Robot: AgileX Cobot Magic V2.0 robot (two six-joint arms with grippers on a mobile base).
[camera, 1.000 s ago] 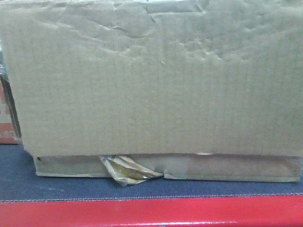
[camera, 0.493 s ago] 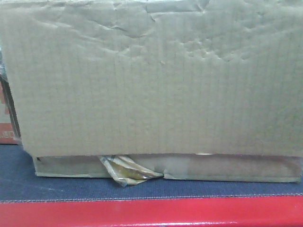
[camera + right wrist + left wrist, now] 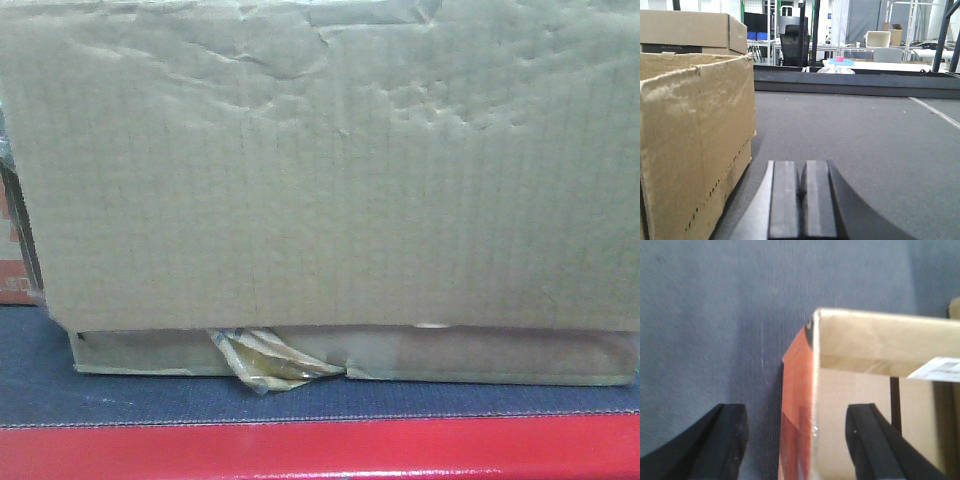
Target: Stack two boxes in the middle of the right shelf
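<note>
On the dark grey felt-covered counter (image 3: 150,400) with a red front rim, the tall brown corrugated cardboard box (image 3: 330,170) with a wrinkled face is set on top of the thin brown cardboard box (image 3: 500,355), from which a yellowish tape scrap (image 3: 270,362) is hung. The left gripper (image 3: 797,412) is held spread, its black fingers (image 3: 725,435) placed either side of the wall of a red-printed carton (image 3: 795,370). The right gripper (image 3: 800,172) is pressed together, empty, just beside a brown cardboard wall (image 3: 695,145).
</note>
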